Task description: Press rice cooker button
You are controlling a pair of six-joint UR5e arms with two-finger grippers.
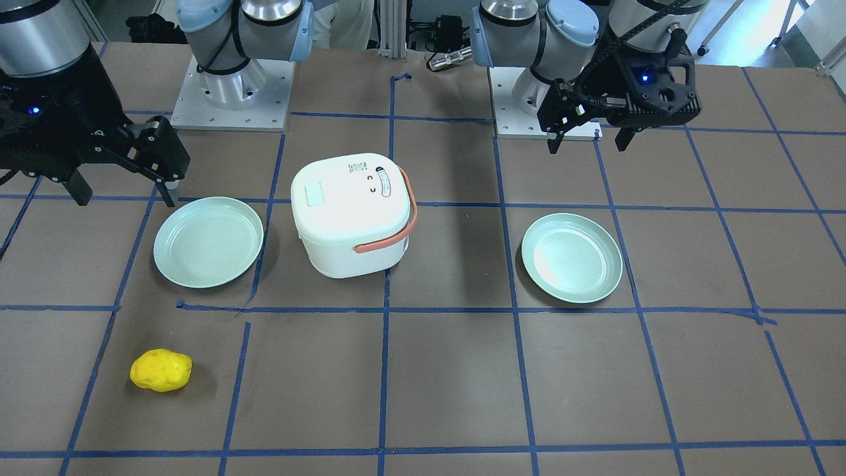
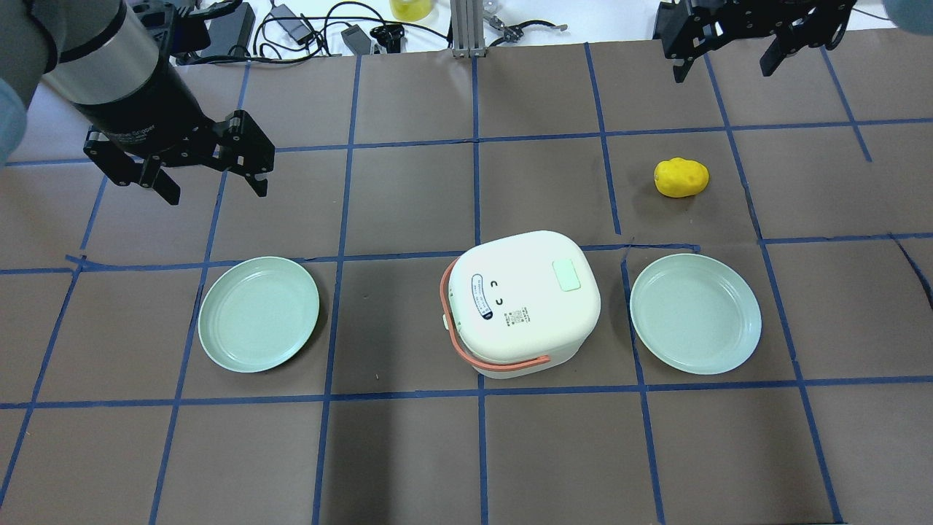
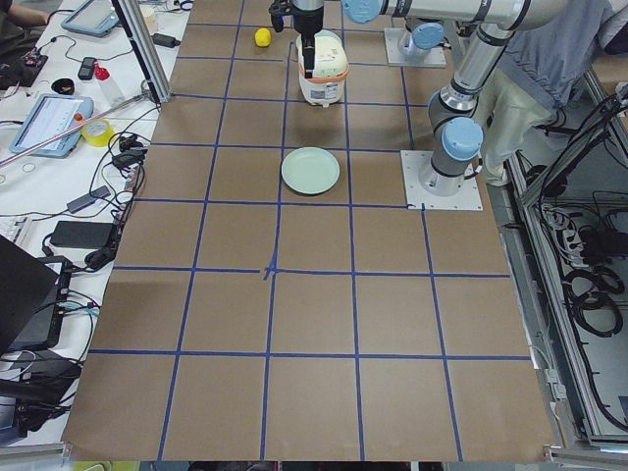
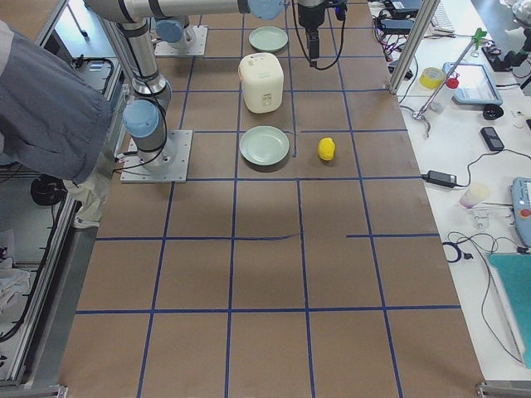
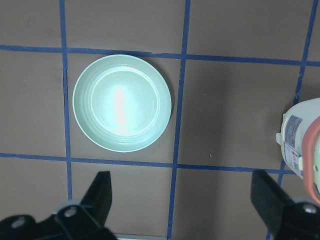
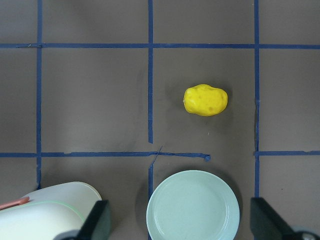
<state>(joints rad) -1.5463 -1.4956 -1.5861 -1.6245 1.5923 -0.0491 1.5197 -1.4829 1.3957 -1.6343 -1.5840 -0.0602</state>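
Whole table (image 2: 408, 452) is wearing brown paper w/ blue tape (image 2: 476, 182) running across it in a big grid, a few strips going crooked.

Going by the overhead view: white rice cooker (image 2: 521, 302) is sitting roughly mid-table, lid shut, coral handle (image 2: 455, 343) lying down round its 9 and 6 o'clock sides. A pale green rectangular pad (image 2: 566, 275) is showing on the lid toward 2 o'clock, can't tell if that's the button tbh. One mint plate (image 2: 259, 313) is lying at the cooker's 9 o'clock. A second mint plate (image 2: 696, 313) is lying at 3 o'clock, just beside it. Yellow potato-looking toy (image 2: 681, 177) is sitting at approx 1 o'clock, well apart.

Left gripper (image 2: 216, 191) is hanging over the table at the cooker's 10 o'clock, fingers spread wide, holding nothing. Right gripper (image 2: 723, 73) is hovering way out at 1 o'clock near the far edge, also gaping wide w/ nothing in it. Neither is touching the cooker.

Room stuff: cables and power bricks (image 2: 313, 22) are trailing along the far edge next to an aluminium post (image 2: 463, 25). Each arm is standing on a grey base plate (image 1: 271, 106). Side bench is carrying a tablet (image 3: 54, 123) and a yellow tape roll (image 3: 96, 132). Somebody in a grey-blue top (image 4: 46, 116) is standing by the robot's side.
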